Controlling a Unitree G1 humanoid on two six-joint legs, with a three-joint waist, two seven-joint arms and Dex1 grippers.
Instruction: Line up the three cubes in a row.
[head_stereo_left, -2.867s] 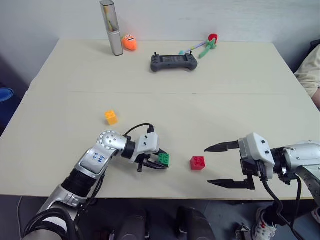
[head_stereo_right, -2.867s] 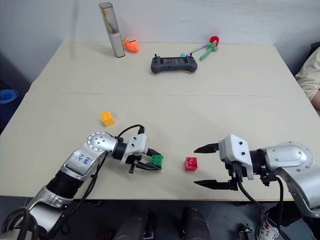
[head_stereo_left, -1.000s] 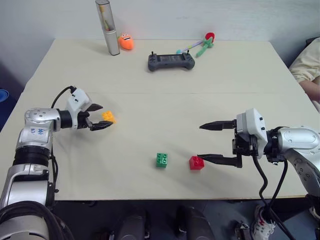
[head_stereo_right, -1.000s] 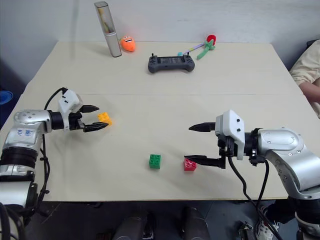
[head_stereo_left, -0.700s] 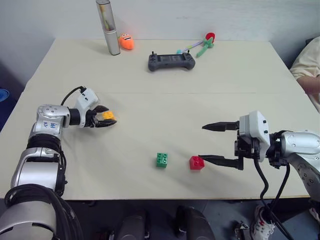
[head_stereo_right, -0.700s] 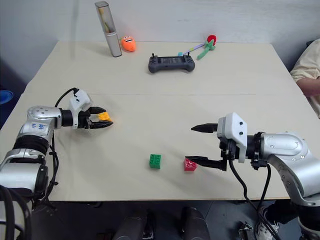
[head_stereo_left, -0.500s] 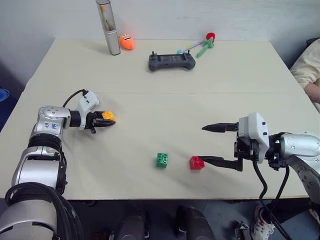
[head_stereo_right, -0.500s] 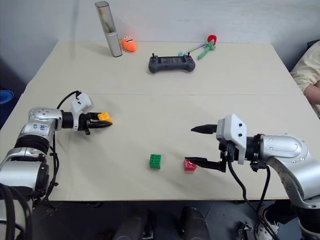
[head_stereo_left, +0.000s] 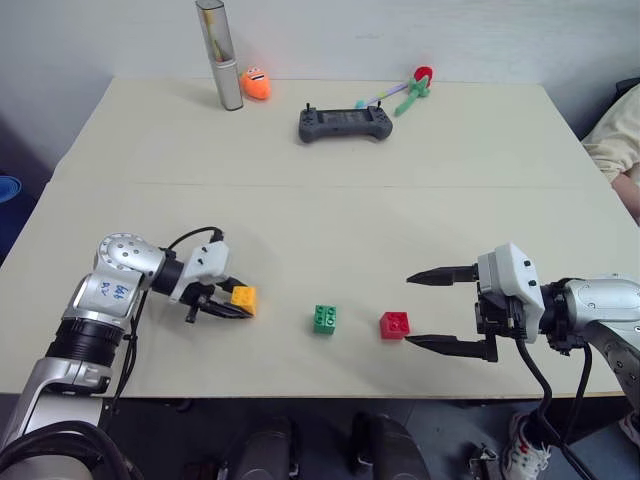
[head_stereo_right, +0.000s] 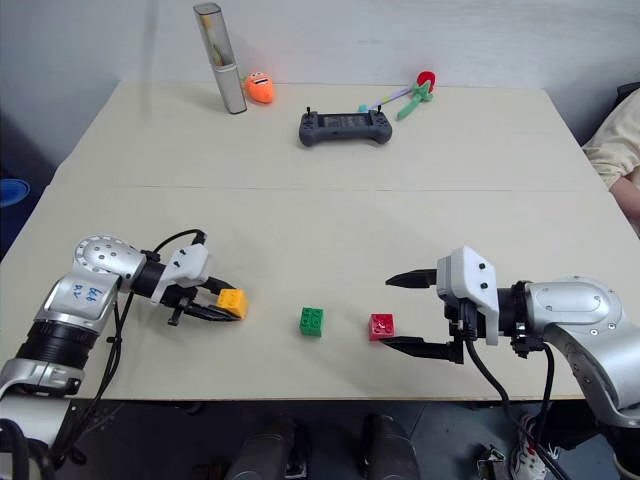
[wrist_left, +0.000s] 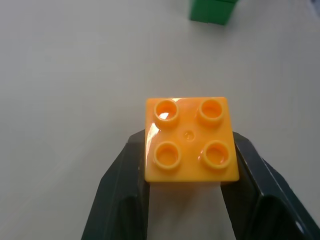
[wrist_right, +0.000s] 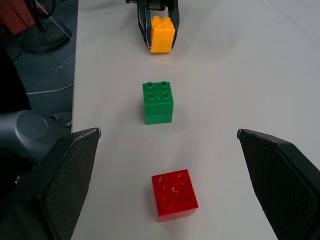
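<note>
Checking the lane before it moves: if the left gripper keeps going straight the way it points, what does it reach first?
Probably the green studded plastic cube. The left gripper, shut on the yellow-orange studded cube, points along the table toward it.

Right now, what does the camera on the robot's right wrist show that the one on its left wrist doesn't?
The right wrist view alone shows the red cube, the right tool standing open around empty table, and the green cube whole, so you see all three cubes nearly in a line. The left wrist view alone gives a close look at the four studs on the yellow-orange cube, with the green one only as a corner at the picture's edge. Both show the left tool shut on the yellow-orange cube above the pale table.
</note>
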